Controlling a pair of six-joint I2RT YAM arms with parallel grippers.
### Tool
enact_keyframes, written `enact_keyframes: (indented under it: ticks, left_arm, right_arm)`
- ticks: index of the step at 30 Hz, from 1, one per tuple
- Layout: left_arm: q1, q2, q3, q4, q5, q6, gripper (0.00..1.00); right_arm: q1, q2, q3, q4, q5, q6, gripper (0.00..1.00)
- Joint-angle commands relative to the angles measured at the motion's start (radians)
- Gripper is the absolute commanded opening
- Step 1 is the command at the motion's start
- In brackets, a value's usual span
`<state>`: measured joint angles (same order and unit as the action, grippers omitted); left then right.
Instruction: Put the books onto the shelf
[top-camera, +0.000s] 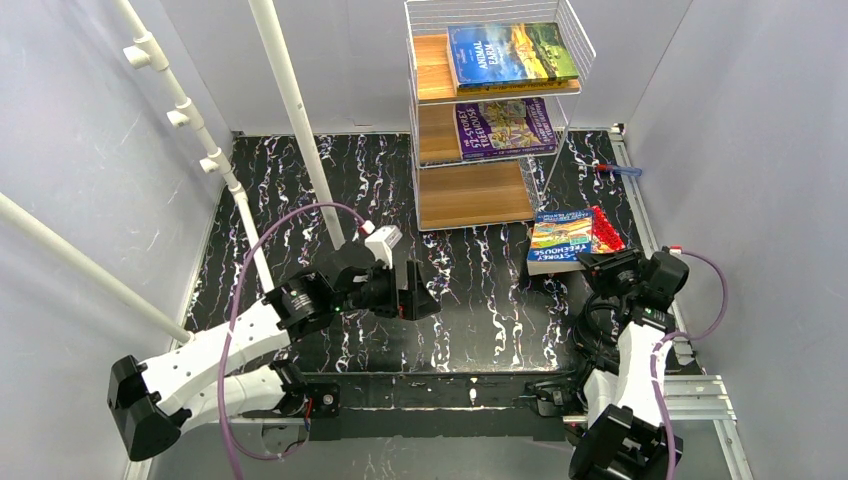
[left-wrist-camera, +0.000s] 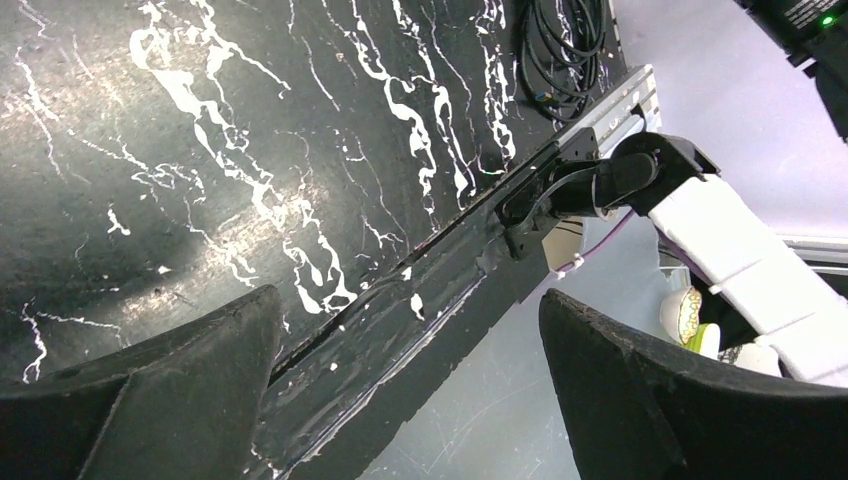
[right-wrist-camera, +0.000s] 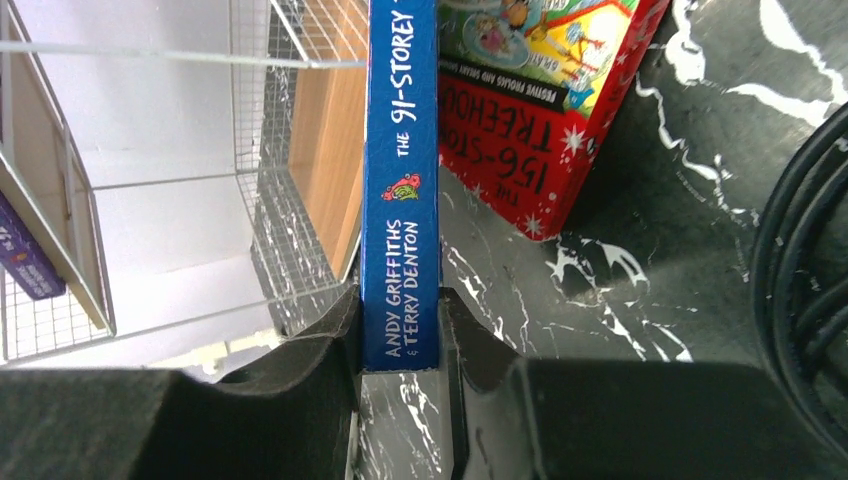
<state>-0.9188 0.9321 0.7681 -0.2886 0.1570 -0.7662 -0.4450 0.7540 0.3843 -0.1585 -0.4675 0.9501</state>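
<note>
Gripping the blue 91-Storey book (right-wrist-camera: 402, 150) is the right gripper (right-wrist-camera: 400, 330): jaws pinched on the near end of the spine, one pad on each cover. The book sits just right of the foot of the shelf (top-camera: 470, 195), overlapping the red 156-Storey book (right-wrist-camera: 540, 130) lying on the table (top-camera: 480, 300). These views don't show whether blue is lifted clear of red or resting on it.

Shelf state: Animal Farm (top-camera: 510, 53) flat on the top board, purple Treehouse book (top-camera: 505, 127) flat on the middle board, bottom board bare. That looks like two shelved and two to go. The step in hand reads as carrying blue to the shelf.

Left gripper (left-wrist-camera: 410, 380): jaws spread wide, nothing between them, hovering over bare table mid-workspace, well apart from the books.

Doing it well (judgement):
- The grip is at one end of a thin paperback, so expect droop and pivoting in the pads. Lift slowly, keep the spine level, no quick wrist rolls.
- Go straight up first so red isn't dragged along.
- The bottom board is nearest and free. The wire side wall is just beside the book, so the arm should back out toward its base, then enter through the front, which looks open, not across the mesh.
- Lead with the far edge low and flat, and release only once most of the cover is over wood.
- Risks: far corner snagging wire, book slipping, shelf getting nudged.
</note>
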Motion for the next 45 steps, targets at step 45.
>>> enact_keyframes:
  ticks: [45]
  left_arm:
    - [0.174, 0.437, 0.029, 0.268, 0.237, -0.382, 0.96]
  right_arm:
    - [0.32, -0.092, 0.097, -0.462, -0.126, 0.066, 0.01]
